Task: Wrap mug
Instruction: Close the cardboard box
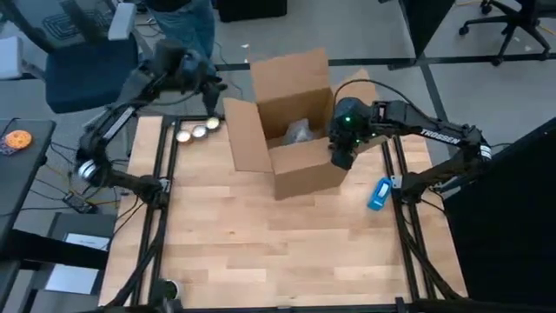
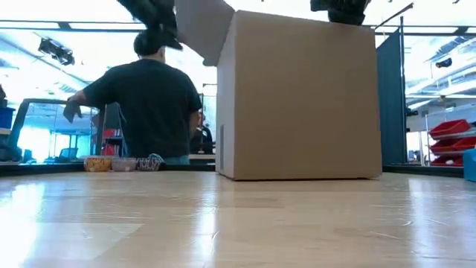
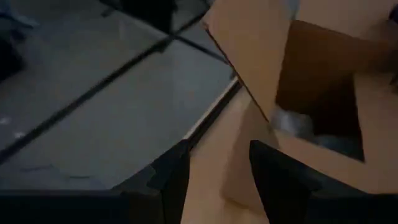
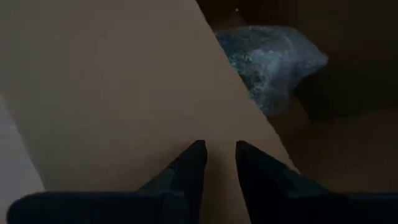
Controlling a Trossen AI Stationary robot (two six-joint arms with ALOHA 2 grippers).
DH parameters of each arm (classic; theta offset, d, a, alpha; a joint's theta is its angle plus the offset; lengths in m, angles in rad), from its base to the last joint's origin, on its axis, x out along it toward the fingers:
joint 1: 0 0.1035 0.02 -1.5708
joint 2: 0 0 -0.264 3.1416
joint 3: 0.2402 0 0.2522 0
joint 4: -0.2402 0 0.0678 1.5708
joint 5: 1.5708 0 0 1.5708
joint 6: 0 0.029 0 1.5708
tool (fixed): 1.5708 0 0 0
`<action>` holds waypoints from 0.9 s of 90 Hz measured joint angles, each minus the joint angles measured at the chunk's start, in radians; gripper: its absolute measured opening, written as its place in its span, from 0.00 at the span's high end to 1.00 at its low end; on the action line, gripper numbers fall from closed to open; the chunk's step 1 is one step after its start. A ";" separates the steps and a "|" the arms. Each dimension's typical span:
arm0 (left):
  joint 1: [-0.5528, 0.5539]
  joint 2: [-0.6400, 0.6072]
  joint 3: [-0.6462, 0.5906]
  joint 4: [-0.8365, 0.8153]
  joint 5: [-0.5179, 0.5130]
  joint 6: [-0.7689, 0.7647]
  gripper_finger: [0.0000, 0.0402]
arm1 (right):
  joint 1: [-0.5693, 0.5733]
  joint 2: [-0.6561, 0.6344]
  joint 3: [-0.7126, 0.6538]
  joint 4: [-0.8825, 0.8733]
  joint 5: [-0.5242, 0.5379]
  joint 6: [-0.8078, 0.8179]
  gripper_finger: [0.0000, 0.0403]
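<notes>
Closing the cardboard box (image 1: 295,143) looks underway: bubble-wrapped bundle (image 4: 267,56) inside, right gripper (image 4: 217,163) narrowly parted over a flap, left gripper (image 3: 214,171) wide; folding flaps comes next.

Open brown cardboard box (image 1: 295,130), flaps raised, blocks the far surface (image 1: 278,252); near wooden boards lie free.

Robotics lab or workshop, office-like. My wooden bench (image 1: 261,252) sits on grey floor (image 1: 486,87) marked with dark lines. Office chairs at 11 o'clock (image 1: 82,61) and 1 o'clock (image 1: 512,30). Black side desk (image 1: 17,165) at 9 o'clock. Low view: person (image 2: 152,104) standing beyond bench, large bright windows (image 2: 44,82), red storage bins (image 2: 452,141) on shelving at 3 o'clock.
</notes>
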 joint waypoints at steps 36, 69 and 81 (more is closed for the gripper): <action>0.053 0.298 0.002 0.397 0.286 -0.111 0.62 | 0.025 0.000 0.000 0.024 0.002 0.000 0.82; -0.062 0.314 0.001 0.657 0.651 -0.215 0.62 | 0.013 0.000 0.000 0.030 0.076 -0.009 0.82; -0.125 0.308 0.001 0.660 0.701 -0.218 0.62 | 0.011 0.000 0.000 0.050 0.078 -0.009 0.82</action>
